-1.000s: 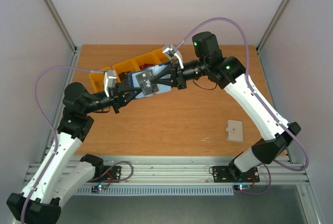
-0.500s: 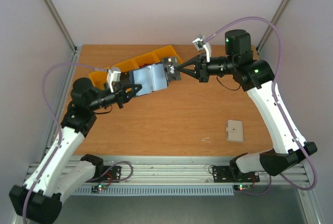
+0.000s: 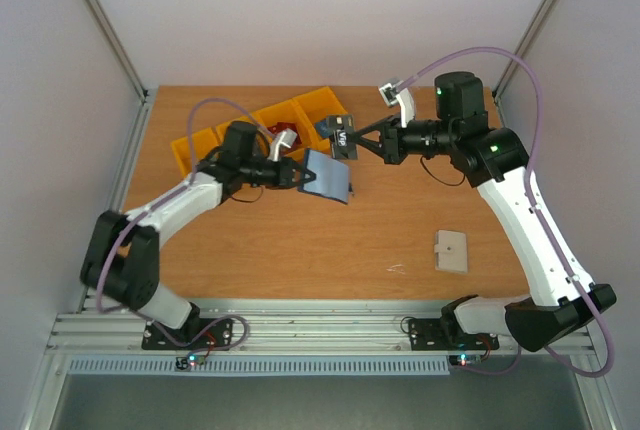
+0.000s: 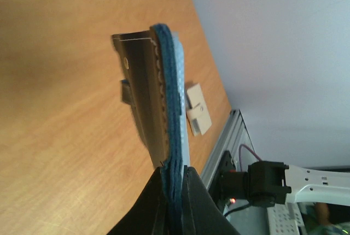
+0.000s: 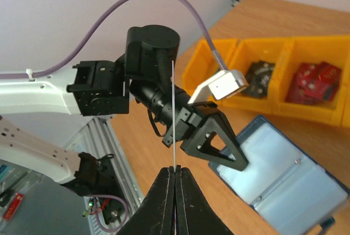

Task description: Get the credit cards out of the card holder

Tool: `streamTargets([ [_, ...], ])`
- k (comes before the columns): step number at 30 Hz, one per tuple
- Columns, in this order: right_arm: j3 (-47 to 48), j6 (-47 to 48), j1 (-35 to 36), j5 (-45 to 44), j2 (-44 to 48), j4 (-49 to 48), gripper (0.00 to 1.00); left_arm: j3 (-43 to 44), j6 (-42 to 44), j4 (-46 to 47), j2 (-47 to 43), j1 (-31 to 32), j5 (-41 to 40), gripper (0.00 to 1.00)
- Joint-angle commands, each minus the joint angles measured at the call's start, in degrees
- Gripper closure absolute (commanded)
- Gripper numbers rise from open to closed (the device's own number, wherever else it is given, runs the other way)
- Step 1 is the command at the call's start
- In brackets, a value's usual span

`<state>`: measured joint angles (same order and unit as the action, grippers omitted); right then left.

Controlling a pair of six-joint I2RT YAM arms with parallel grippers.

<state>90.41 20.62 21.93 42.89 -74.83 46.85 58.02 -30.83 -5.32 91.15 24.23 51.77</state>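
The card holder [image 3: 326, 179] is navy with pale blue pockets. It hangs open above the table with my left gripper [image 3: 303, 174] shut on its edge. The left wrist view shows the card holder [image 4: 170, 104] edge-on, pinched between the fingers [image 4: 192, 191]. My right gripper [image 3: 356, 140] is shut on a dark credit card [image 3: 340, 137] marked VIP, just above and right of the holder and apart from it. In the right wrist view that credit card [image 5: 173, 115] is a thin upright line rising from the shut gripper [image 5: 175, 168], with the open card holder [image 5: 284, 177] beyond it.
A row of yellow bins [image 3: 255, 122] lies at the back left; in the right wrist view one bin holds dark cards [image 5: 260, 76] and another red cards [image 5: 315, 81]. A beige square pad [image 3: 451, 251] sits on the table near the front right.
The right gripper has drawn the dark card out of the holder and to the right. The left arm has stretched out low over the table, carrying the holder right and nearer.
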Motion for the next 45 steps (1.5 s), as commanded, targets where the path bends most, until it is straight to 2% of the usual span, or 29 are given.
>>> streamTargets([
  [1, -2.2, -0.5, -1.1, -3.1, 0.2, 2.0, 0.99, -0.9, -8.6, 4.6, 7.1, 0.5, 2.5, 1.0],
  [4, -3.0, 0.7, -1.9, -2.9, -0.8, 3.5, 0.99, -3.8, -13.2, 7.6, 9.7, 0.6, 1.5, 1.0],
  [8, -4.4, 1.9, -3.2, -1.3, -2.3, 3.2, 0.99, -5.7, -16.1, 3.9, 13.7, -0.1, -1.8, 0.99],
  [10, -4.3, 2.0, -3.4, -0.3, -3.5, 2.7, 0.99, -4.9, -15.6, -2.8, 15.1, -0.4, -4.0, 0.89],
  [16, -2.7, 1.5, -3.6, 0.8, -6.3, 1.1, 0.99, -1.3, -10.7, -14.3, 13.2, -1.4, -10.2, 0.46],
  [20, -1.3, 0.3, -3.5, 0.8, -8.2, 0.3, 0.99, 1.4, -6.4, -21.4, 9.6, -2.1, -14.7, 0.3],
  [23, 0.5, -0.9, -3.6, 0.8, -9.2, 0.1, 0.99, 3.2, -3.7, -28.3, 4.8, -4.5, -20.5, 0.28],
  [27, 5.1, -1.4, -3.6, 2.6, -10.8, 1.8, 0.99, 5.0, 0.9, -30.4, -6.8, -6.1, -24.7, 0.27],
  [29, 10.3, -1.7, -3.6, 2.2, -13.2, 6.0, 0.99, 4.6, 5.2, -27.1, -14.9, -5.2, -23.9, 0.27],
  [33, 17.7, -2.9, -3.5, 1.6, -16.4, 11.6, 0.99, -1.4, 14.2, -13.8, -29.0, -3.7, -16.6, 0.26],
  [36, 20.5, -4.6, -3.5, 6.2, -17.4, 13.0, 0.99, -6.4, 26.0, -5.6, -36.7, -3.5, -21.1, 0.27],
  [38, 22.6, -5.4, -3.3, 8.3, -18.6, 15.5, 0.99, -9.1, 37.7, -0.2, -40.1, -3.2, -24.2, 0.28],
  [39, 23.4, -5.3, -3.1, 8.9, -19.1, 16.9, 0.99, -10.5, 48.6, 2.3, -41.4, -2.9, -24.5, 0.29],
  [40, 23.9, -5.2, -2.7, 9.4, -19.4, 18.0, 0.99, -12.6, 55.7, 6.7, -42.6, -2.5, -24.5, 0.3],
  [42, 24.0, -5.6, -2.0, 11.4, -19.5, 18.7, 0.99, -19.2, 73.3, 19.0, -44.0, -2.0, -23.4, 0.3],
  [43, 23.8, -6.2, -1.3, 12.6, -19.6, 18.3, 0.99, -23.4, 87.6, 27.3, -43.2, -1.9, -22.3, 0.29],
  [44, 23.4, -6.9, -0.5, 13.6, -19.6, 17.8, 0.99, -26.8, 98.9, 36.4, -40.8, -1.9, -21.3, 0.28],
  [45, 23.1, -7.2, 0.8, 14.1, -19.7, 17.4, 0.99, -28.8, 106.0, 50.3, -37.0, -1.9, -21.0, 0.27],
])
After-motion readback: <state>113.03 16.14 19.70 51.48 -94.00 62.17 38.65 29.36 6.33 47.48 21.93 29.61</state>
